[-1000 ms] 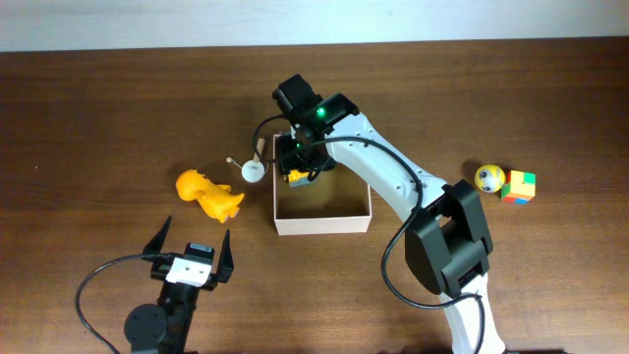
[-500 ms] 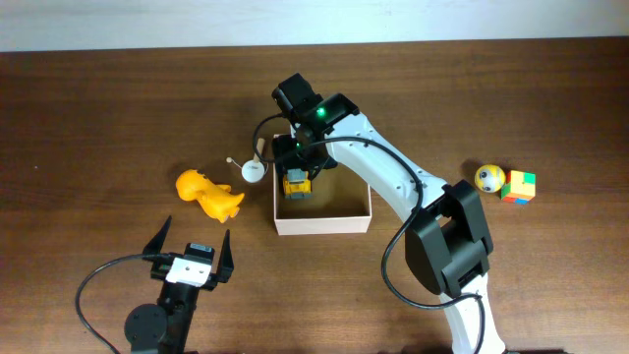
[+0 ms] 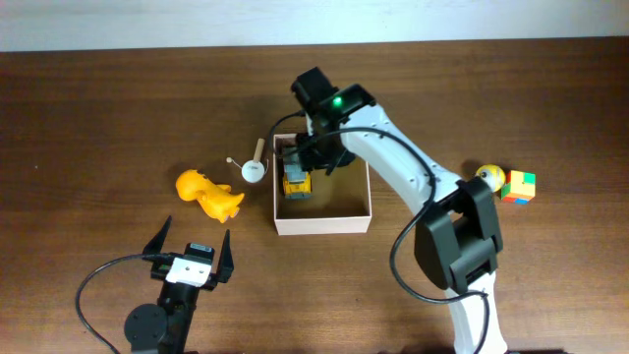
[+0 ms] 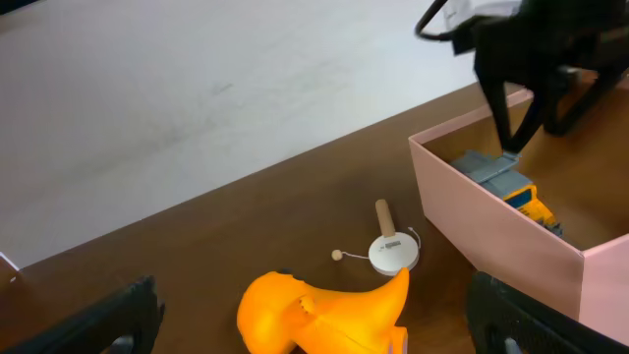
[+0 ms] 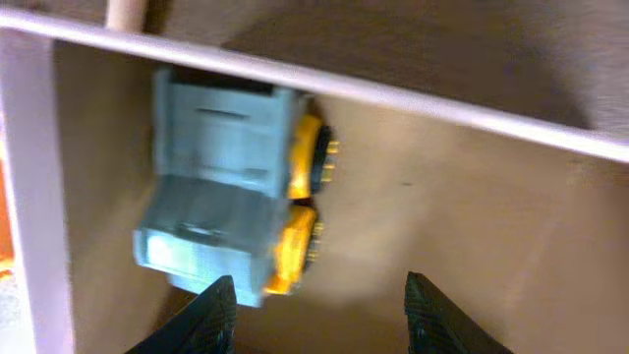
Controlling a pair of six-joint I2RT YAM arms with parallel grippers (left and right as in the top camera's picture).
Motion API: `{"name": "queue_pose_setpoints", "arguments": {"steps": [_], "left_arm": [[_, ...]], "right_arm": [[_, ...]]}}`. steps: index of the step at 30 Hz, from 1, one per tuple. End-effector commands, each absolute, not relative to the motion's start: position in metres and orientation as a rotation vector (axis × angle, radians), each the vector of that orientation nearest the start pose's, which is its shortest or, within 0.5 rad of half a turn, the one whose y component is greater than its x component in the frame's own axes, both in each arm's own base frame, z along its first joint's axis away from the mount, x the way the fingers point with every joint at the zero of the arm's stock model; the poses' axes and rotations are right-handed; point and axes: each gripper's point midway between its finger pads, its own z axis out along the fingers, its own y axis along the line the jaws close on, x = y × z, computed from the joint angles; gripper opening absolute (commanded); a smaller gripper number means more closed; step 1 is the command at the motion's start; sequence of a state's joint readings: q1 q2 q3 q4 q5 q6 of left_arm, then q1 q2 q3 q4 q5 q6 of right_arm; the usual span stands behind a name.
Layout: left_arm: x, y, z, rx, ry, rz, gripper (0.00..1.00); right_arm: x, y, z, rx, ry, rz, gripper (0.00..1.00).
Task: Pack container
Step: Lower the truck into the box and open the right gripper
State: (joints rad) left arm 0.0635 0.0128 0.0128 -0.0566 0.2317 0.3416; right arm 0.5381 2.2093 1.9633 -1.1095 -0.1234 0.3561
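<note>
The container [image 3: 324, 222] is a square white box with a tan inside, at mid-table. A grey and yellow toy truck [image 3: 295, 181] lies inside it at the left wall; it also shows in the right wrist view [image 5: 226, 211] and the left wrist view [image 4: 506, 182]. My right gripper [image 3: 319, 157] hovers over the box's far left part, open and empty [image 5: 316, 315]. My left gripper [image 3: 192, 251] is open and empty near the front edge, with the orange toy dinosaur [image 3: 209, 194] just ahead of it [image 4: 329, 310].
A small white disc with a wooden handle [image 3: 255, 167] lies left of the box. A yellow ball with a face [image 3: 489, 178] and a multicoloured cube [image 3: 520, 186] sit at the right. The right arm reaches over the box from the front right.
The right gripper let go of the toy truck, which now lies in the box. The gripper then shifted right, away from it. The left arm has not moved.
</note>
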Motion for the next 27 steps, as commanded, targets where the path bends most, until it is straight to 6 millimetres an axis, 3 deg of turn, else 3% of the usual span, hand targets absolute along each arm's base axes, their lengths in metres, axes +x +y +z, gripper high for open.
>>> {"name": "queue_pose_setpoints", "arguments": {"steps": [1, 12, 17, 23, 27], "left_arm": [[0.244, -0.023, 0.162, 0.407, 1.577, 0.135, 0.99], [0.244, -0.023, 0.162, 0.407, 1.577, 0.135, 0.99], [0.244, -0.023, 0.162, 0.407, 1.577, 0.135, 0.99], [0.244, -0.023, 0.162, 0.407, 1.577, 0.135, 0.99], [0.244, -0.023, 0.162, 0.407, 1.577, 0.135, 0.99]], "right_arm": [[0.411, 0.258, 0.11, -0.325, 2.902, 0.283, 0.5], [0.395, 0.243, 0.051, -0.331, 3.007, 0.146, 0.5], [0.393, 0.247, 0.05, -0.334, 3.011, 0.181, 0.5], [0.389, 0.278, 0.056, -0.364, 3.002, 0.437, 0.5], [0.39, 0.287, 0.059, -0.354, 2.989, 0.498, 0.5]]}}
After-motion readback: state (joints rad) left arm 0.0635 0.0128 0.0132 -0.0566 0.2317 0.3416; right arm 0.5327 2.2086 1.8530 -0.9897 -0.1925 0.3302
